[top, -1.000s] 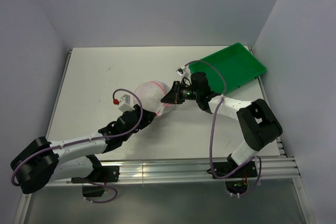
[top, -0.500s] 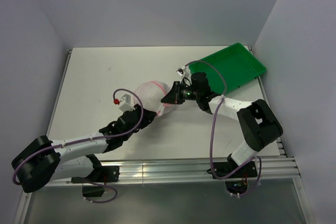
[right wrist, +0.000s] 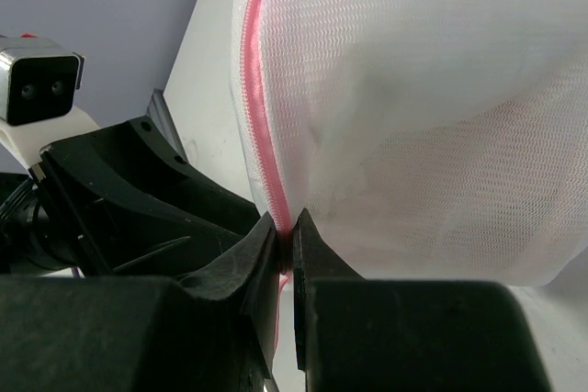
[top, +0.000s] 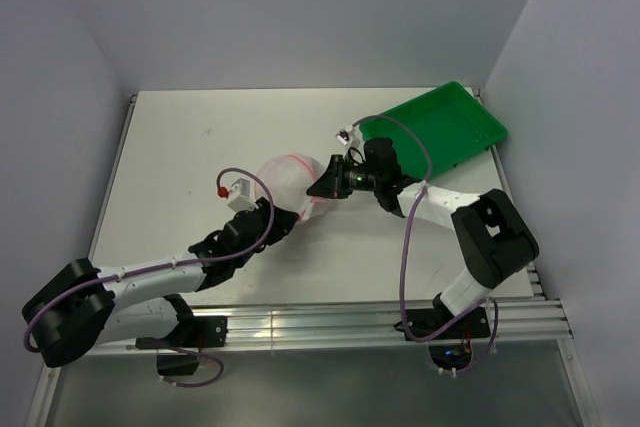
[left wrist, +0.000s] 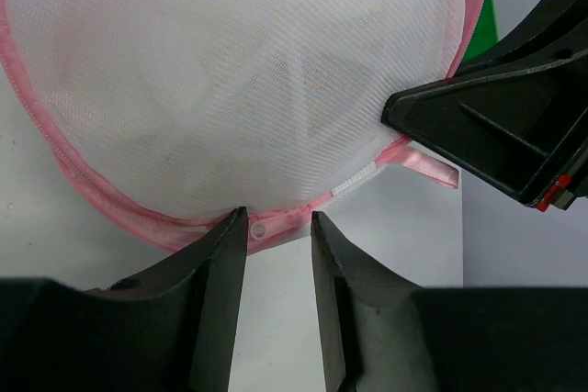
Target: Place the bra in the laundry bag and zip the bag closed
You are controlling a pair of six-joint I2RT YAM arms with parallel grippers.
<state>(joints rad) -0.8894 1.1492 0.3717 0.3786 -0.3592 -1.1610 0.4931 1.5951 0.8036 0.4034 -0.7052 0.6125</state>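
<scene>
On the surface (top: 180,147), seen from above, the laundry bag (top: 288,177) sits midway between my two hands. Only my left wrist view shows my left hand (left wrist: 278,236) released, its fingers apart on either side of the pink rim (left wrist: 138,222). My right wrist view shows my right hand (right wrist: 286,227) clenched on that rim.

From the arms' side, the laundry bag (top: 287,182) sits on the table (top: 180,147) close to its middle. The tray (top: 440,132) lies well apart from it, at the table's 2 o'clock corner. The left gripper (left wrist: 278,227) is at the laundry bag's 6 o'clock, its fingertips either side of the near rim. The right gripper (right wrist: 286,227) is at the laundry bag's 3 o'clock, between bag and tray, with the rim between its fingers. Both arm bases stand along the table's 6 o'clock edge.
</scene>
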